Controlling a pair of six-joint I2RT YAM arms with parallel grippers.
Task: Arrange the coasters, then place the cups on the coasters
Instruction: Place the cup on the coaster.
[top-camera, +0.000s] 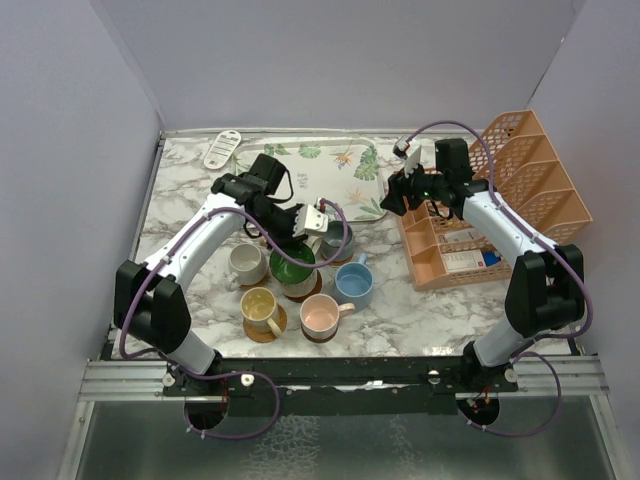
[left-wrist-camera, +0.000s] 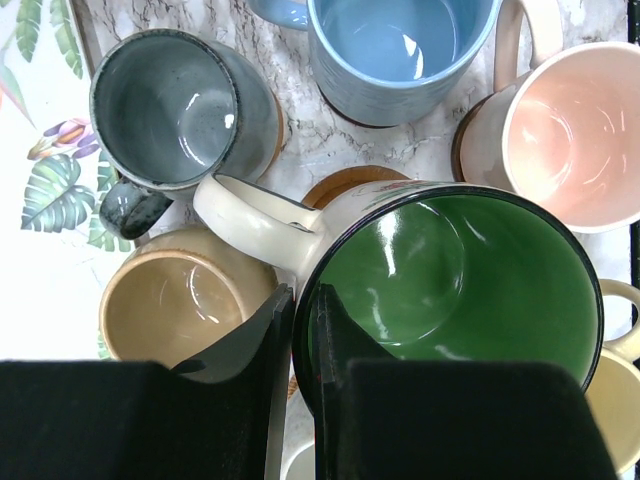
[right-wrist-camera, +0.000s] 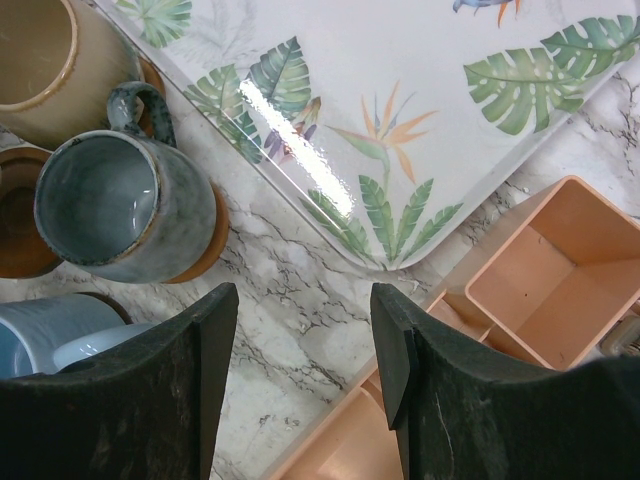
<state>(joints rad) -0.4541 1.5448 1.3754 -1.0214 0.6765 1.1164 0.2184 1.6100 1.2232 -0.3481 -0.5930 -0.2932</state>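
Note:
My left gripper (left-wrist-camera: 300, 297) is shut on the rim of the cream cup with a green inside (left-wrist-camera: 460, 270), one finger inside and one outside. A wooden coaster (left-wrist-camera: 345, 185) shows just beyond that cup; I cannot tell whether the cup rests on it. Around it stand the tan cup (left-wrist-camera: 180, 300), grey-blue cup (left-wrist-camera: 170, 110), light blue cup (left-wrist-camera: 395, 50) and pink cup (left-wrist-camera: 570, 130). From above, the cream-white cup (top-camera: 245, 262) and yellow cup (top-camera: 260, 305) sit on coasters too. My right gripper (right-wrist-camera: 303, 300) hangs open over bare marble, right of the grey-blue cup (right-wrist-camera: 100, 205).
The leaf-patterned tray (top-camera: 335, 175) lies at the back centre. The orange mesh rack (top-camera: 500, 200) stands at the right, close under my right gripper (top-camera: 398, 193). A white flat object (top-camera: 222, 148) lies at the back left. Walls enclose the table.

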